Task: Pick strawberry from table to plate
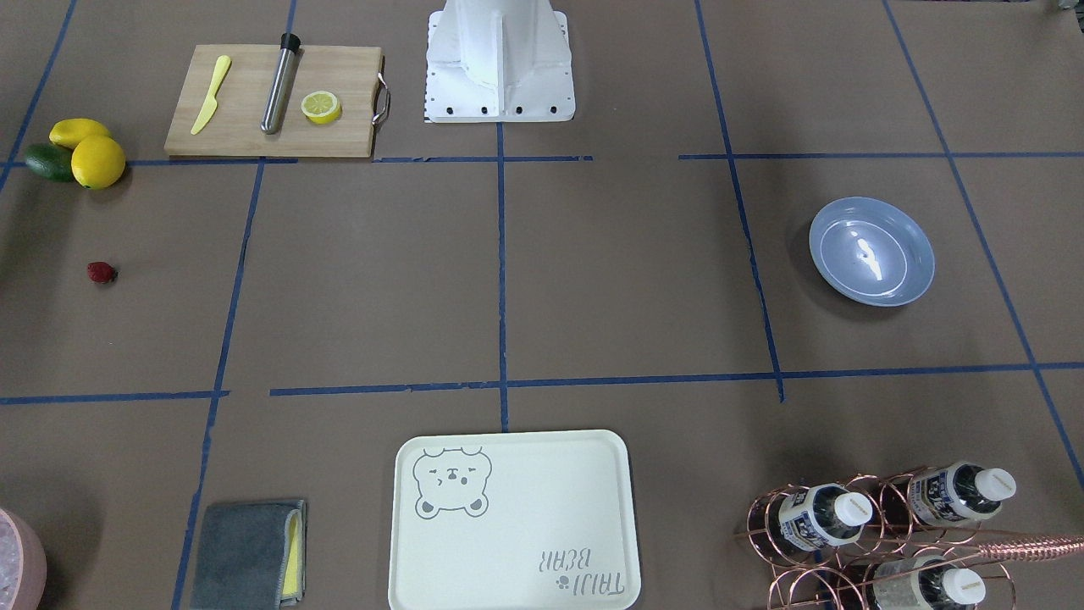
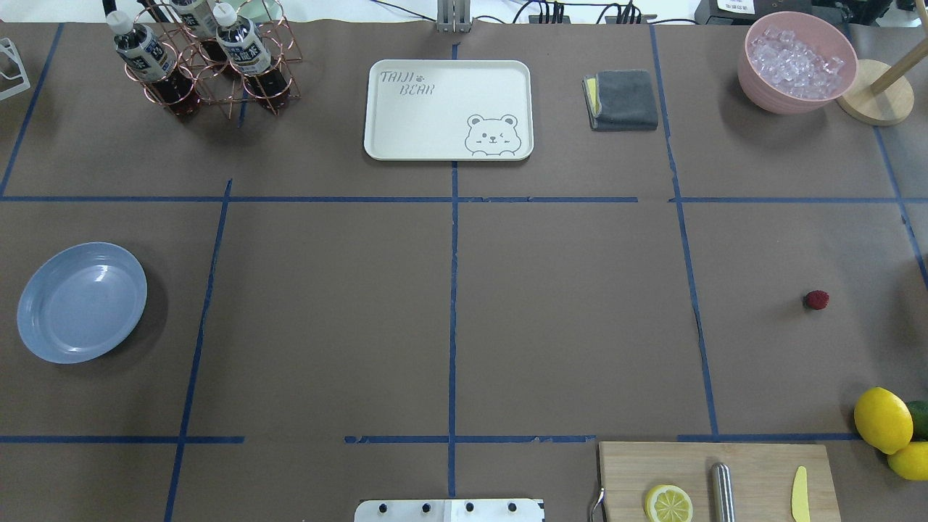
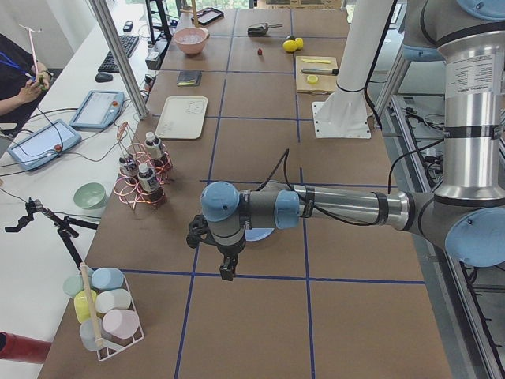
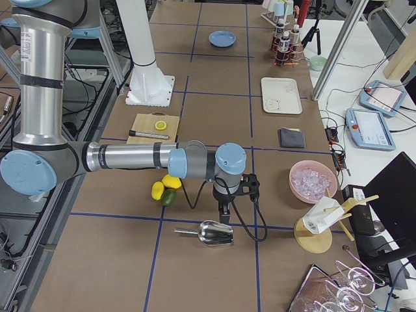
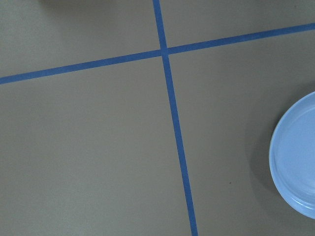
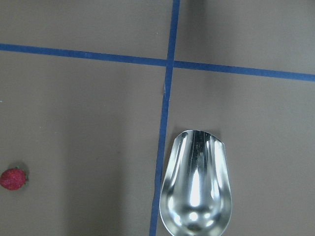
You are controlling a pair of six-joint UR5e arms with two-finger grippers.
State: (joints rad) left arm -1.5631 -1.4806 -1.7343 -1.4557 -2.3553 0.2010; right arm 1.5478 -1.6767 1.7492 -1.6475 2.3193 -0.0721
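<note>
The strawberry [image 1: 102,272] [image 2: 816,299] lies alone on the brown-paper table [image 2: 565,319], on the robot's right side. It shows at the lower left of the right wrist view [image 6: 12,178] and far off in the exterior left view [image 3: 259,52]. The blue-grey plate [image 1: 872,250] [image 2: 81,301] [image 4: 222,39] sits empty on the robot's left side; its edge shows in the left wrist view [image 5: 295,162]. The left gripper [image 3: 226,271] hangs beside the plate. The right gripper [image 4: 224,212] hangs above the table's right side, over a metal scoop. Whether either is open or shut, I cannot tell.
A cutting board [image 2: 725,478] holds a lemon half, a steel cylinder and a yellow knife. Whole lemons [image 2: 882,419] lie beside it. A bear tray [image 2: 448,109], a bottle rack [image 2: 203,58], a grey cloth [image 2: 622,99], an ice bowl [image 2: 796,61] and a metal scoop [image 6: 197,191] stand around.
</note>
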